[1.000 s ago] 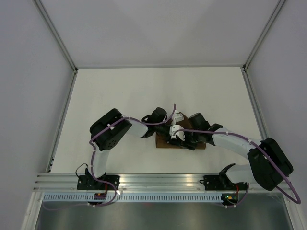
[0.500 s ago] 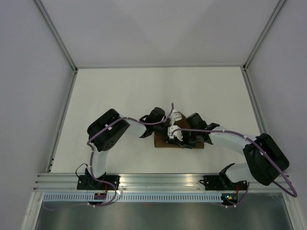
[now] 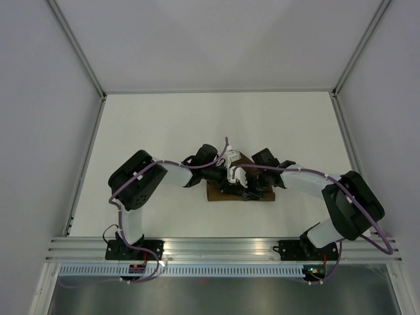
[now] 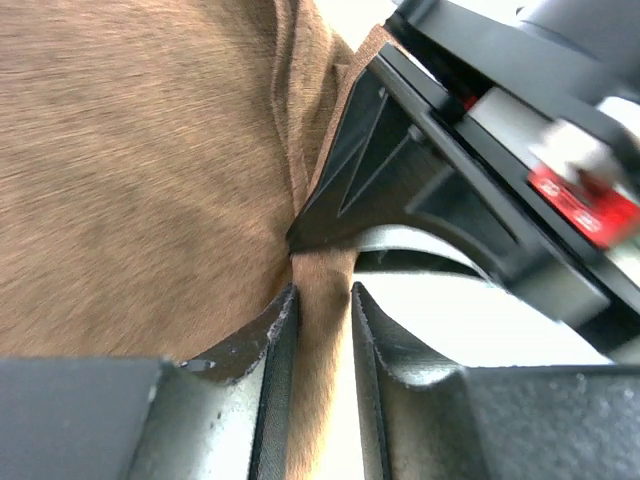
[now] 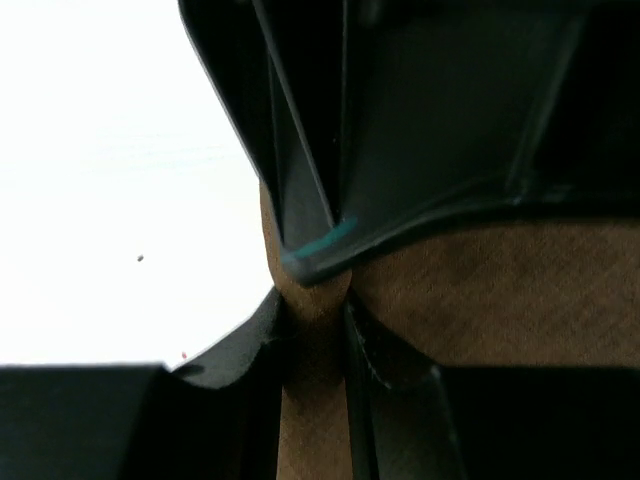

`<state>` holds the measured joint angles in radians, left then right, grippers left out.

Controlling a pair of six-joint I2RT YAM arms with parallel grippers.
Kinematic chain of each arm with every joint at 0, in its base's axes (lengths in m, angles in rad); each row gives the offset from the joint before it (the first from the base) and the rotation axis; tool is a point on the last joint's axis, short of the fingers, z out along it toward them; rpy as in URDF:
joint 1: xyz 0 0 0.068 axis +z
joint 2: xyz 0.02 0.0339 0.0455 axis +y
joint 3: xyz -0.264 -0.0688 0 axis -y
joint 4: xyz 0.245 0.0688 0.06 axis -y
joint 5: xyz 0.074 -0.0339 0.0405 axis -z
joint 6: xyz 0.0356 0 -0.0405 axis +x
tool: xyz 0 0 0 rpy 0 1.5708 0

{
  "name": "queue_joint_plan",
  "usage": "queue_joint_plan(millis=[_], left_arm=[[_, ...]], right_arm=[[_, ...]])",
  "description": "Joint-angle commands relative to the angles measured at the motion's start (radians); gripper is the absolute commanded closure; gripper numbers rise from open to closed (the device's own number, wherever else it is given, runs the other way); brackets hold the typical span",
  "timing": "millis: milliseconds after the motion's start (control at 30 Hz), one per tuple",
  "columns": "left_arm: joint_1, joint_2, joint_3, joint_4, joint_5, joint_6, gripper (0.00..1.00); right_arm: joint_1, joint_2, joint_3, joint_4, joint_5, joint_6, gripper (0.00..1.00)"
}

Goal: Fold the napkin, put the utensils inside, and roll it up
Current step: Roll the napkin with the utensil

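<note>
The napkin (image 3: 215,192) is a brown cloth, partly folded on the white table between the two arms. My left gripper (image 3: 230,178) and right gripper (image 3: 247,186) meet over its middle, nearly touching. In the left wrist view the napkin (image 4: 140,170) fills the left side, and my left gripper (image 4: 322,295) is shut on a raised fold of it. In the right wrist view my right gripper (image 5: 313,305) is shut on a fold of the napkin (image 5: 520,290), right under a black finger of the other gripper. The utensils are hidden.
The white table (image 3: 164,125) stretches beyond the napkin to the far wall. Metal frame posts (image 3: 85,164) run along both sides. A slotted aluminium rail (image 3: 216,248) with the arm bases lies along the near edge.
My right gripper has closed on the napkin fold. Both grippers and the napkin have shifted a little toward the far side and left.
</note>
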<state>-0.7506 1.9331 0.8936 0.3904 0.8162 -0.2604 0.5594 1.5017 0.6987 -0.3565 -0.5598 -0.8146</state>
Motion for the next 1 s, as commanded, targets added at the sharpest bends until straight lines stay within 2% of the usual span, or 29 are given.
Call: queue_joint_plan(millis=[0, 167, 267, 433, 467, 567, 633, 667, 700, 767, 900, 967], left_arm=[[0.028, -0.088, -0.018, 0.030, 0.047, 0.021, 0.67], [0.043, -0.132, -0.062, 0.090, 0.028, 0.012, 0.65], [0.054, -0.193, -0.133, 0.183, -0.046, -0.008, 0.66], [0.062, -0.318, -0.341, 0.436, -0.277, -0.060, 0.67], [0.062, -0.360, -0.375, 0.527, -0.305, -0.063, 0.67], [0.050, -0.411, -0.458, 0.599, -0.403, -0.054, 0.63], [0.019, -0.450, -0.479, 0.588, -0.500, 0.022, 0.63], [-0.039, -0.462, -0.479, 0.562, -0.549, 0.111, 0.64], [-0.067, -0.474, -0.470, 0.527, -0.630, 0.151, 0.64], [-0.143, -0.474, -0.455, 0.495, -0.701, 0.250, 0.64], [-0.275, -0.445, -0.388, 0.429, -0.894, 0.438, 0.62], [-0.335, -0.399, -0.360, 0.386, -0.936, 0.543, 0.61]], right_arm=[[-0.042, 0.066, 0.001, -0.136, 0.052, -0.044, 1.00], [-0.061, 0.103, 0.033, -0.168, 0.031, -0.061, 1.00], [-0.075, 0.141, 0.070, -0.213, 0.003, -0.075, 0.99], [-0.111, 0.224, 0.145, -0.318, -0.038, -0.109, 1.00], [-0.119, 0.251, 0.172, -0.332, -0.051, -0.113, 1.00], [-0.144, 0.314, 0.232, -0.390, -0.069, -0.129, 1.00], [-0.159, 0.347, 0.261, -0.429, -0.072, -0.133, 1.00], [-0.162, 0.377, 0.287, -0.437, -0.075, -0.133, 1.00], [-0.167, 0.394, 0.301, -0.458, -0.078, -0.135, 1.00], [-0.179, 0.438, 0.340, -0.476, -0.084, -0.136, 1.00], [-0.193, 0.497, 0.393, -0.527, -0.094, -0.136, 1.00], [-0.196, 0.517, 0.410, -0.535, -0.097, -0.133, 1.00]])
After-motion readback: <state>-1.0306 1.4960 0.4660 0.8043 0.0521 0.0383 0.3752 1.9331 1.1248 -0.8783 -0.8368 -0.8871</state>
